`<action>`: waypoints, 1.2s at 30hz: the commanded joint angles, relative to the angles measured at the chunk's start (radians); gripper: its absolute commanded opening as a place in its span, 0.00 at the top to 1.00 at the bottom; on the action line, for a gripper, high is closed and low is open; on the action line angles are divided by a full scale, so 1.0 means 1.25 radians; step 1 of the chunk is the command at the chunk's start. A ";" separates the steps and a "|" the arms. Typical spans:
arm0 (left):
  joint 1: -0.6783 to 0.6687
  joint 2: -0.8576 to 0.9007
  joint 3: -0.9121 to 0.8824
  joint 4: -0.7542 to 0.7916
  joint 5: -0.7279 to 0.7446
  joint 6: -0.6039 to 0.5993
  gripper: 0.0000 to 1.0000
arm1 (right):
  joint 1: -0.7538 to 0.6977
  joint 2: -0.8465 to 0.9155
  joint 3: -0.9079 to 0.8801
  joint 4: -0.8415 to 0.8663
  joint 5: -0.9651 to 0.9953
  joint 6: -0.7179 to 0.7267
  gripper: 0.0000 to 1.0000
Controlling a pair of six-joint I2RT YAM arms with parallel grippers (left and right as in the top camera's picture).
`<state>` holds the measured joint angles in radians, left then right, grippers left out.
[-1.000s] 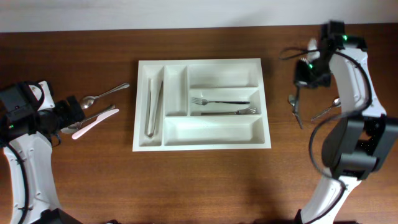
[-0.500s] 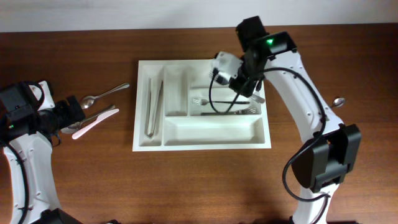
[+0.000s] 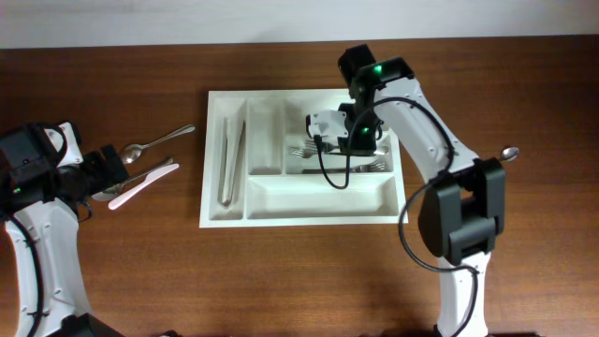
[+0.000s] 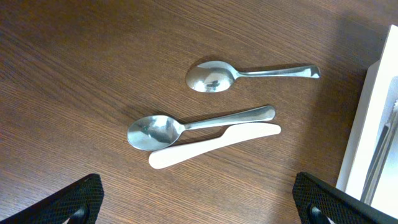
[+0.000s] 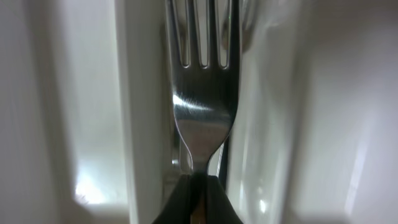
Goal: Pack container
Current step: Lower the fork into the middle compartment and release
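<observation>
— Jaws, seen from overhead?
— Left gripper [image 3: 108, 176] is spread wide, well above the left side of the table [image 3: 299, 281], with its arm folded back along that edge. Right gripper [image 3: 344, 140] hangs over the container [image 3: 304, 219]. Its arm arches in from the right and its upper link crosses the tray's far right corner. I cannot tell how its jaws stand from up here.
— And the container?
— It's mid-table, well apart from the left gripper. Tongs [image 3: 230, 161] lie in its leftmost narrow slot. The right gripper is above the middle long compartment, where forks [image 3: 374, 168] lie. The bottom long compartment is bare.
— Left wrist view?
— The fingertips [image 4: 81, 196] sit at the frame's lower corners, far apart. Ahead on open wood are two spoons [image 4: 214, 74] and a white knife [image 4: 211, 143], which lies just beside the lower spoon. The container's wall shows at the right edge.
— Right wrist?
— The jaws are pinched on the neck of a fork [image 5: 202, 118], tines pointing away, directly over the compartment with the other forks.
</observation>
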<state>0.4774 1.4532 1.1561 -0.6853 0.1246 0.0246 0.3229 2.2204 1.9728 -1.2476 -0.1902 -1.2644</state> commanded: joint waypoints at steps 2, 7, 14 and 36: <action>0.003 0.004 0.013 -0.001 0.014 -0.008 0.01 | 0.009 0.037 0.000 0.008 -0.020 -0.036 0.64; 0.003 0.004 0.013 -0.001 0.014 -0.008 0.01 | 0.015 0.021 0.015 0.011 -0.012 0.044 0.50; 0.003 0.004 0.013 -0.001 0.014 -0.008 0.01 | -0.010 -0.033 0.158 -0.052 0.046 0.502 0.58; 0.003 0.004 0.013 -0.001 0.014 -0.008 0.01 | -0.544 -0.010 0.001 0.067 0.057 1.430 0.45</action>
<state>0.4774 1.4532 1.1561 -0.6884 0.1249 0.0246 -0.3489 2.1910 2.0354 -1.1961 -0.1204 0.4210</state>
